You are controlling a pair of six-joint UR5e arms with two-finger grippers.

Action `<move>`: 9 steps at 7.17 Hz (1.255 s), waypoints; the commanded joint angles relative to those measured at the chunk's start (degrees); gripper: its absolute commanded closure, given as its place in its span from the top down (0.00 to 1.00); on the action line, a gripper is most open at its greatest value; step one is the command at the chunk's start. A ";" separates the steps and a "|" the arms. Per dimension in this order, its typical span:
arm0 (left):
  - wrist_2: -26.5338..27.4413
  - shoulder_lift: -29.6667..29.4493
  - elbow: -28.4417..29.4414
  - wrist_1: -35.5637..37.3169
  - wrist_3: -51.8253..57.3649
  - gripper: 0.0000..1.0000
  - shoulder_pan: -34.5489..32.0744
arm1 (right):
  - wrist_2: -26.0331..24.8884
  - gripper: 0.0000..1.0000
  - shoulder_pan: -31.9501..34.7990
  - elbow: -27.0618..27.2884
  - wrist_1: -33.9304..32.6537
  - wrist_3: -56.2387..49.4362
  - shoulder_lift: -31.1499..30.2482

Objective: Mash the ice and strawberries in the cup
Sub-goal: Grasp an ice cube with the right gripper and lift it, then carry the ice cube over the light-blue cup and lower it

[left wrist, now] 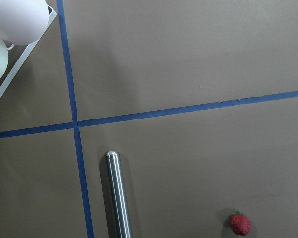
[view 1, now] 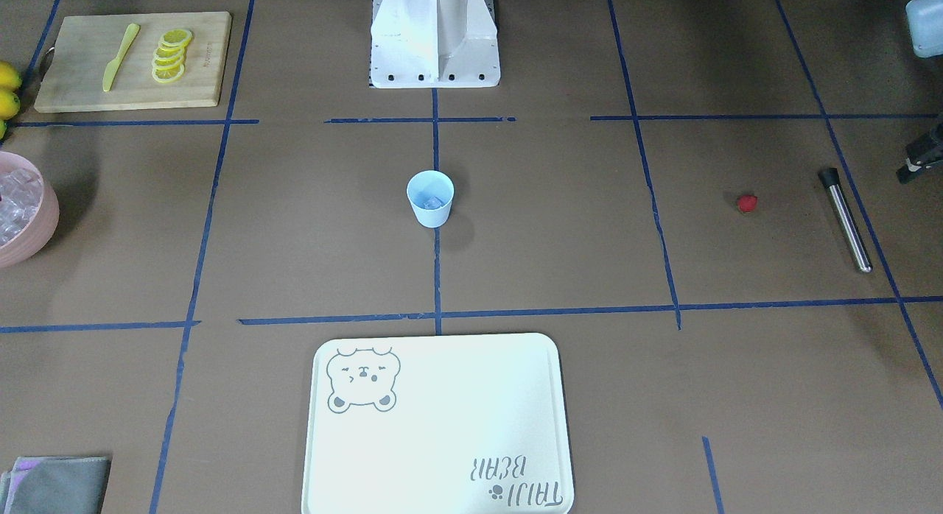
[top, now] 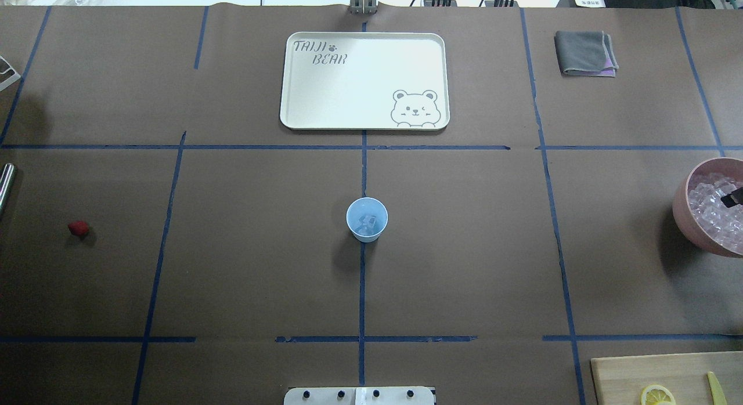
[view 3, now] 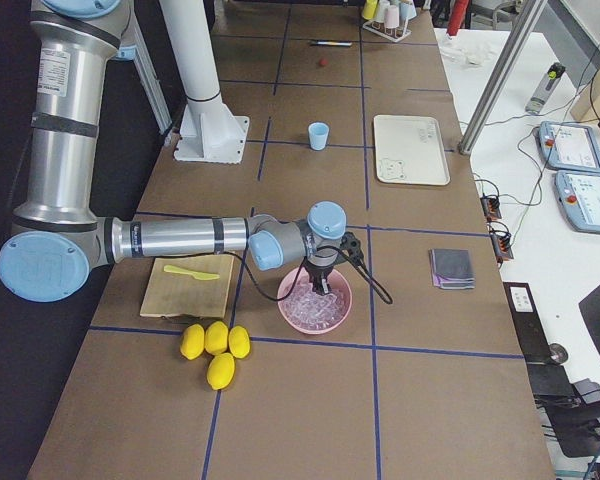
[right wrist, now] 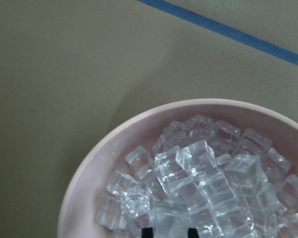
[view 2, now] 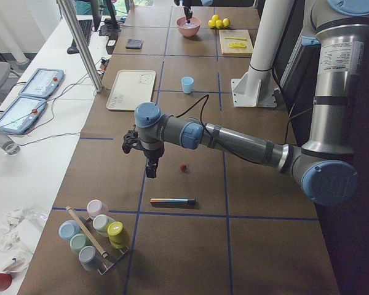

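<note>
The pale-blue cup (top: pixel 367 219) stands at the table's centre with ice cubes (top: pixel 367 223) inside; it also shows in the front view (view 1: pixel 430 205). The red strawberry (view 1: pixel 747 204) lies on the table on my left side, beside a steel rod (view 1: pixel 845 219). My left gripper (view 2: pixel 149 169) hovers above the table close to the strawberry (left wrist: pixel 240 223); I cannot tell whether it is open. My right gripper (right wrist: pixel 170 232) is down in the pink bowl (right wrist: pixel 89 173) of ice (right wrist: pixel 203 173), its fingertips close on either side of one cube.
A white bear tray (top: pixel 302 103) lies beyond the cup. A wooden board (view 1: pixel 206 57) holds lemon slices (view 1: pixel 171 55) and a yellow knife (view 1: pixel 120 56). Whole lemons (view 3: pixel 215 345), a grey cloth (top: pixel 585 54) and a rack of bottles (view 2: pixel 95 236) sit at the edges.
</note>
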 commanded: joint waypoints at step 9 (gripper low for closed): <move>0.00 -0.02 0.61 0.00 0.00 1.00 0.09 | -22.42 0.00 -39.81 -2.71 -22.36 64.55 51.52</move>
